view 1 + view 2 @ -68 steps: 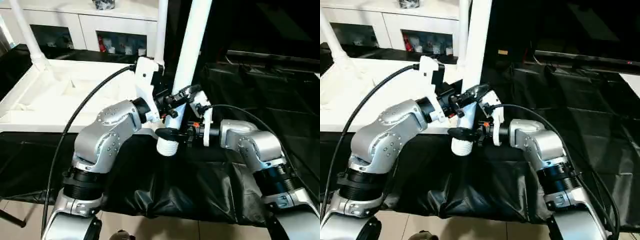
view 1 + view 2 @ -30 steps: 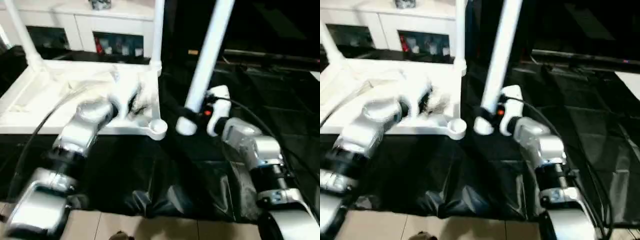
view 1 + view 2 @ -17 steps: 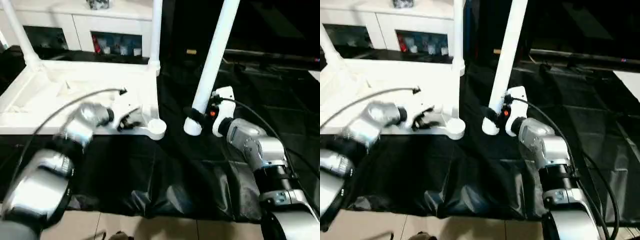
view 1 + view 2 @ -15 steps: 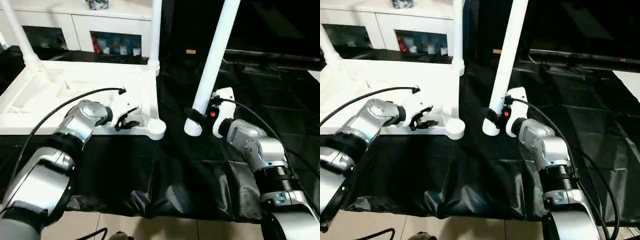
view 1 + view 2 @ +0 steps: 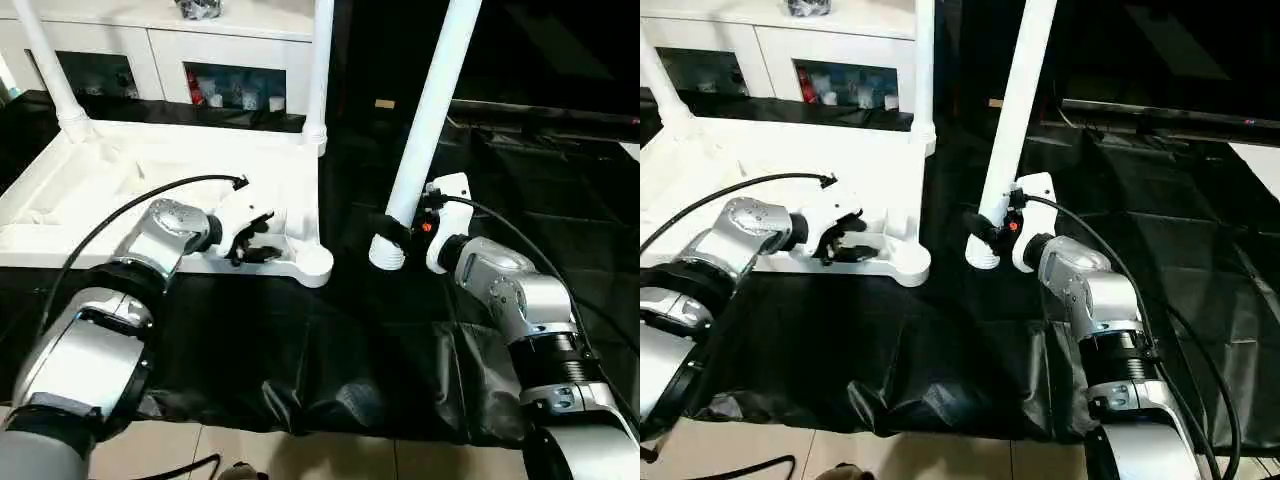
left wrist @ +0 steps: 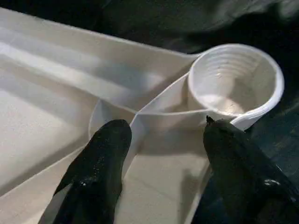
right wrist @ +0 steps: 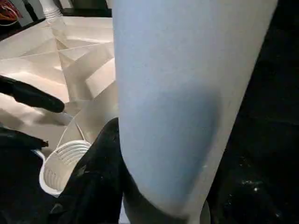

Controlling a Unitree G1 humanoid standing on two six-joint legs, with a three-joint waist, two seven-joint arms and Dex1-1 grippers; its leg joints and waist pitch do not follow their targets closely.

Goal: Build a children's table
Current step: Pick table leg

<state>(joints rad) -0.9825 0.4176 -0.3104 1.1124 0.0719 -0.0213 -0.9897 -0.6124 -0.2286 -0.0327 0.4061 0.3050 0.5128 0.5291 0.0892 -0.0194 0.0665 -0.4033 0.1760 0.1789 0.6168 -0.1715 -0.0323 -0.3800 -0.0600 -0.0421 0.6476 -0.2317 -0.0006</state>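
The children's table top (image 5: 150, 170) lies upside down on the black cover, with two white legs standing in its far corner sockets (image 5: 318, 70) (image 5: 45, 60). Its near right socket (image 5: 318, 266) is empty and shows its ribbed inside (image 6: 236, 79). My left gripper (image 5: 252, 240) is part open over the top's near rim just beside that socket, one finger (image 6: 110, 144) on each side of the wall. My right gripper (image 5: 388, 232) is shut on the lower end of a loose white leg (image 5: 430, 110), which leans upright a short way right of the empty socket (image 7: 65, 163).
A white glass-door cabinet (image 5: 200, 50) stands behind the table top. The black cover (image 5: 330, 350) is wrinkled near the front edge, with tiled floor below. A black cable (image 5: 130, 210) loops over my left forearm.
My left gripper has left the leg and come down onto the top's near rim. The top has slid a little to the right. The right gripper has carried the leg right of the socket.
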